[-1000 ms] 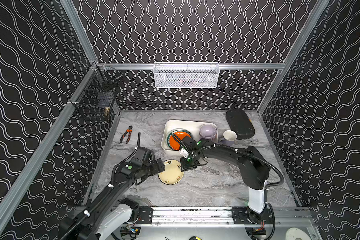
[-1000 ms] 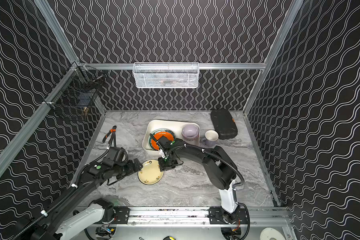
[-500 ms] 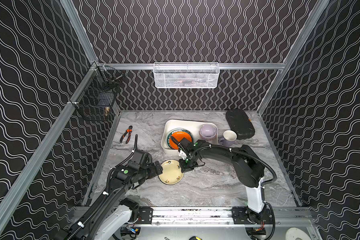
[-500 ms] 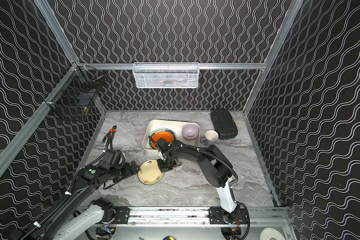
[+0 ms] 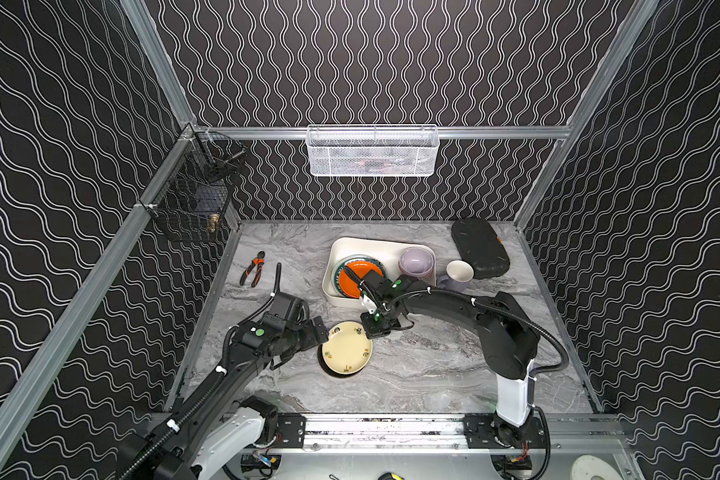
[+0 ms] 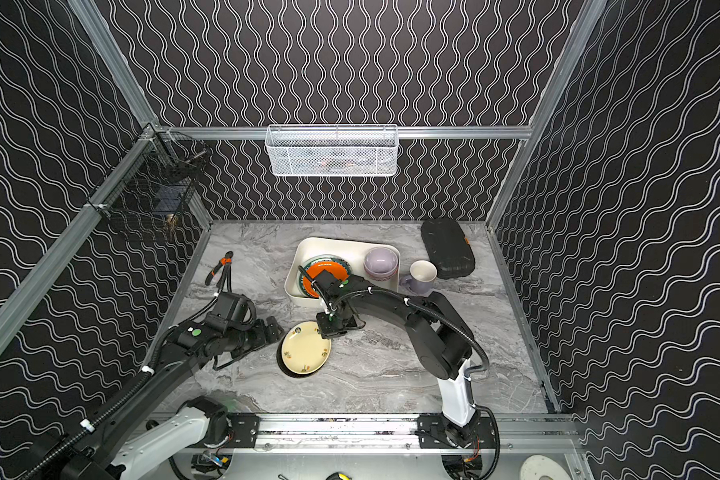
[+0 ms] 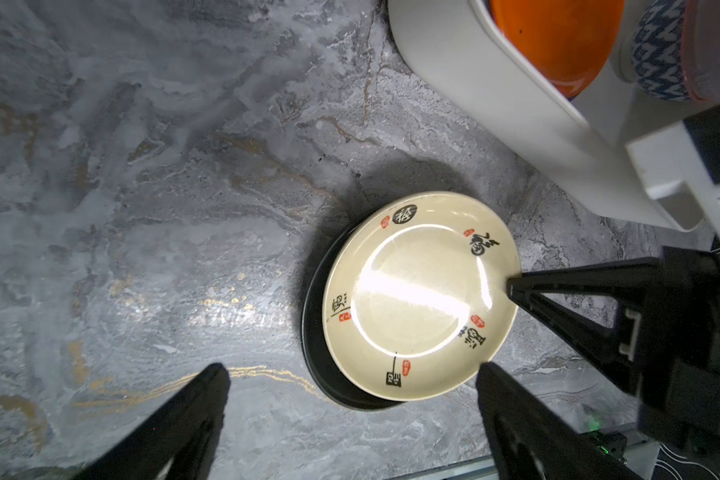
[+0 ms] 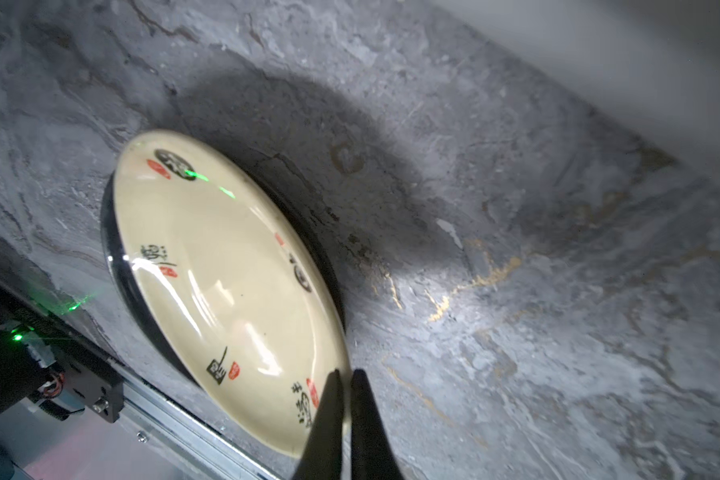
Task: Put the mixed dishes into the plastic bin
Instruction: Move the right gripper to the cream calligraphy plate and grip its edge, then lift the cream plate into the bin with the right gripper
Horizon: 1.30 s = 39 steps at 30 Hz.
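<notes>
Since a second ago the right gripper (image 8: 346, 372) has closed. Its two black fingers now pinch the rim of the cream round ceramic plate with black and red characters (image 5: 346, 349), one finger on the inner face and one on the outside, as the right wrist view shows. That plate has shifted a little to the right and toward the front over the grey marbled tabletop (image 5: 433, 374). It is stacked off-centre on a black round plate (image 7: 313, 332), just in front of the cream-white shallow plastic bin (image 5: 375, 244) and outside it.

The left gripper (image 5: 320, 332) sits at the plate's opposite edge, fingers spread wide and holding nothing — one fingertip just beside the rim.

Inside the bin an orange round plate (image 5: 344, 286) lies on a round plate with a green lettered rim (image 5: 336, 272), with a lavender bowl (image 5: 415, 261) next to them. A lavender mug (image 5: 454, 275) stands upright on the table just beside the bin's right wall — between it and the black hard case (image 5: 479, 248).
</notes>
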{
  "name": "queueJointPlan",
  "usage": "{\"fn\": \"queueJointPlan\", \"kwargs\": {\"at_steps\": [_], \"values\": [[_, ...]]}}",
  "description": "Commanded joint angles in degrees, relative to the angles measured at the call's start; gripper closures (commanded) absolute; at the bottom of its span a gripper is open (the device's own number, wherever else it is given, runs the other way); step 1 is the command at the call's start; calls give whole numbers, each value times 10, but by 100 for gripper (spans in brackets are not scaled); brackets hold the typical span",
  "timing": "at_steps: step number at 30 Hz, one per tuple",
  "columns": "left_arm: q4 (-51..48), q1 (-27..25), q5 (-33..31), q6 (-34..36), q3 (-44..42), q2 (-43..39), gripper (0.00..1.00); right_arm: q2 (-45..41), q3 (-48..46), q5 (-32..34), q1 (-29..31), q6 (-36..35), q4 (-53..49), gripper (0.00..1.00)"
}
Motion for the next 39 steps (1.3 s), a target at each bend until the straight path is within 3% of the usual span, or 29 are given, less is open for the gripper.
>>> {"fn": "queueJointPlan", "kwargs": {"at_steps": [1,10,19,26,39], "values": [[24,0,-3,12,10,11,3,-16,13,12,0,0,-35,100],[33,0,-21,41,61,45,2,-59,69,-16,-37,-7,-67,100],[42,0,-38,75,123,100,1,-65,112,-58,-136,-18,-45,100],[63,0,-30,113,189,177,1,7,187,-59,-194,-43,-50,100],[57,1,-29,177,301,302,1,163,331,-61,-222,-63,-69,100]]}}
